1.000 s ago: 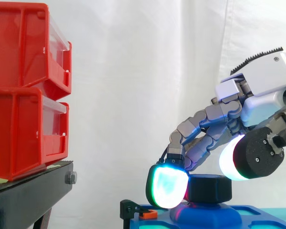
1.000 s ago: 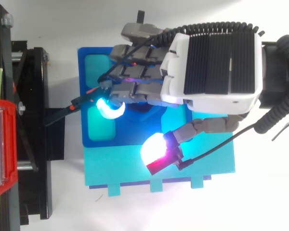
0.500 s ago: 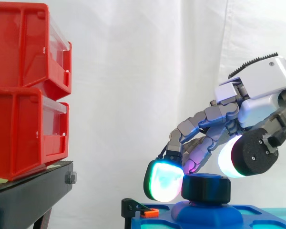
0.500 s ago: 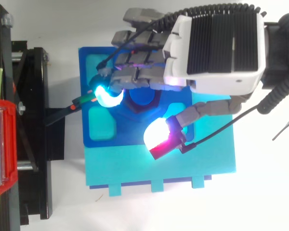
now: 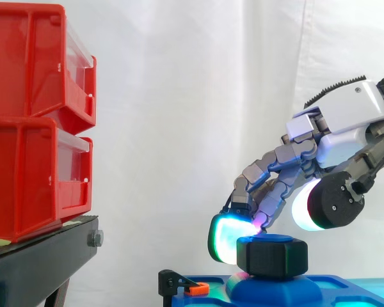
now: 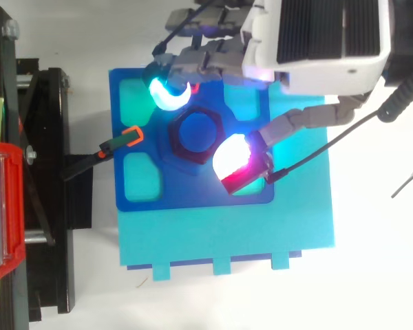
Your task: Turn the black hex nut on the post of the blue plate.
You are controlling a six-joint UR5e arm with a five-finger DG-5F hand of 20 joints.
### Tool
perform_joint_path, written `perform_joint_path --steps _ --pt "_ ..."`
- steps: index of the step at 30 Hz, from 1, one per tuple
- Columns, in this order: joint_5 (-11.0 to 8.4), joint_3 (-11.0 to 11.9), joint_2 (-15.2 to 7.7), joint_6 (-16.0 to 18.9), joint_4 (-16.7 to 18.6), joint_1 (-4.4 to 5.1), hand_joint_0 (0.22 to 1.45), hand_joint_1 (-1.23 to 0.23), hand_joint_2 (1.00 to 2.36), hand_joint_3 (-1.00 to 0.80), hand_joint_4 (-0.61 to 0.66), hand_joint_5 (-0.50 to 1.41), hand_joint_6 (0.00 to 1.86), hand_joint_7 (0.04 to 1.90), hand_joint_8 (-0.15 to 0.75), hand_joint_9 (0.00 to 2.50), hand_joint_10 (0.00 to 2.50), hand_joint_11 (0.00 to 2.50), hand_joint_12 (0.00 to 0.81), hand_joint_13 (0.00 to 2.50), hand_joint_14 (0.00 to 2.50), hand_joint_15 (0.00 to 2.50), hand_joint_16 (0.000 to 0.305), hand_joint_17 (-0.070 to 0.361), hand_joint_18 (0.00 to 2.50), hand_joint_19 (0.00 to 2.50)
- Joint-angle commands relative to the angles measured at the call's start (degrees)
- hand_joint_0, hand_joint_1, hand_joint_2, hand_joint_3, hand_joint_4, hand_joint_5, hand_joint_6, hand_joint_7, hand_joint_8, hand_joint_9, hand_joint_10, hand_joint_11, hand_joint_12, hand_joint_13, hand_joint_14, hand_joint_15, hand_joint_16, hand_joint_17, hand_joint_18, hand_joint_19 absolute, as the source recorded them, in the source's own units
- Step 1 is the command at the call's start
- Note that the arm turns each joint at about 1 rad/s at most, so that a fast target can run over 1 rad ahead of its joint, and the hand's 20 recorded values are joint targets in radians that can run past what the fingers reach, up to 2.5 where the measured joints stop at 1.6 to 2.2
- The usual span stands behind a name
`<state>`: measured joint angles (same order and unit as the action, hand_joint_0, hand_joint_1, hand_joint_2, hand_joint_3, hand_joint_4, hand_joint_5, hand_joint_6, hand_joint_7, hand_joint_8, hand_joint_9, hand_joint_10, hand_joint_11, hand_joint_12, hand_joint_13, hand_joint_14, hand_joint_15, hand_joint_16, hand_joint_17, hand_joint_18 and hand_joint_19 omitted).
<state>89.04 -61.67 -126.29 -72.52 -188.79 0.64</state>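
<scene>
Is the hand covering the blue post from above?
No, the post shows bare inside the black hex nut, with the hand beside it.

Robot hand (image 6: 316,41) over blue plate (image 6: 193,194) edge; hex nut (image 6: 175,134) nr it, uncovered.

White tabletop (image 6: 378,289) carries cyan slab (image 6: 227,237) at frame centre; blue plate (image 6: 193,196) lies on slab's upper part. Black stand (image 6: 48,227) along left edge bears stacked red bins (image 5: 32,121), upper left in side view.
</scene>
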Motion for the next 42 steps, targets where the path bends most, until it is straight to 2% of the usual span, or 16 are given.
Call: perform_joint_path --steps 1,8,13,19,21,23,24,26,29,30,35,40,42 --pt "0.96 0.1 0.0 -0.1 -0.1 -0.81 0.49 -0.48 1.00 -0.50 0.26 -0.14 0.50 0.82 0.255 0.57 0.00 0.00 0.349 0.30 0.00 0.02 0.053 0.118 0.00 0.02" --pt "1.75 2.8 0.0 -0.1 -1.8 -1.43 0.49 -0.48 1.00 -0.50 0.26 -0.14 0.50 0.82 0.257 0.57 0.00 0.00 0.348 0.30 0.00 0.02 0.053 0.118 0.00 0.02" --pt "1.75 3.9 0.0 -0.1 -2.2 -0.99 0.49 -0.48 1.00 -0.50 0.26 -0.14 0.50 0.82 0.259 0.57 0.00 0.00 0.350 0.31 0.00 0.02 0.053 0.119 0.00 0.03" --pt "1.49 4.1 0.0 0.0 0.0 -0.02 0.49 -0.48 1.00 -0.50 0.26 -0.14 0.50 0.82 0.259 0.58 0.00 0.01 0.350 0.32 0.00 0.02 0.053 0.119 0.00 0.03" --pt "1.22 4.0 -0.1 0.0 0.7 0.50 0.49 -0.48 1.00 -0.50 0.26 -0.15 0.50 0.82 0.258 0.58 0.00 0.01 0.350 0.32 0.00 0.03 0.053 0.119 0.00 0.03" --pt "0.52 3.8 -0.1 0.1 1.9 1.47 0.49 -0.48 1.00 -0.50 0.26 -0.14 0.50 0.81 0.258 0.59 0.00 0.00 0.349 0.32 0.00 0.02 0.053 0.119 0.00 0.03" --pt "0.52 3.8 -0.1 0.1 1.9 1.47 0.49 -0.48 1.00 -0.50 0.26 -0.14 0.50 0.81 0.259 0.59 0.00 0.00 0.349 0.32 0.00 0.02 0.053 0.119 0.00 0.03" --pt "-0.62 3.8 -0.1 0.4 1.9 2.53 0.49 -0.48 1.00 -0.50 0.26 -0.14 0.50 0.81 0.260 0.59 0.00 0.01 0.349 0.32 0.00 0.03 0.053 0.119 0.00 0.03" --pt "-0.88 3.8 -0.1 0.5 1.9 3.05 0.49 -0.48 1.00 -0.50 0.26 -0.14 0.50 0.82 0.263 0.60 0.00 0.01 0.349 0.32 0.00 0.02 0.053 0.119 0.00 0.03" --pt "-1.32 3.8 -0.1 0.7 1.9 3.76 0.49 -0.48 1.00 -0.50 0.26 -0.14 0.50 0.81 0.264 0.60 0.00 0.01 0.349 0.33 0.00 0.02 0.053 0.119 0.00 0.03" --pt "-2.64 3.8 -0.1 0.7 1.4 5.25 0.49 -0.48 1.00 -0.50 0.26 -0.14 0.50 0.82 0.264 0.60 0.00 0.01 0.351 0.33 0.00 0.03 0.053 0.119 0.01 0.04" --pt "-3.87 3.8 -0.1 0.7 -0.3 6.39 0.45 -0.30 1.00 -0.50 0.25 -0.15 0.50 0.80 0.250 0.40 0.00 0.00 0.363 0.04 0.00 0.00 0.060 0.135 0.00 0.00" --pt "-4.31 3.8 -0.1 0.7 -1.2 6.74 0.44 -0.24 1.00 -0.50 0.24 -0.16 0.50 0.75 0.237 0.36 0.00 0.00 0.360 0.00 0.00 0.00 0.061 0.137 0.00 0.00"
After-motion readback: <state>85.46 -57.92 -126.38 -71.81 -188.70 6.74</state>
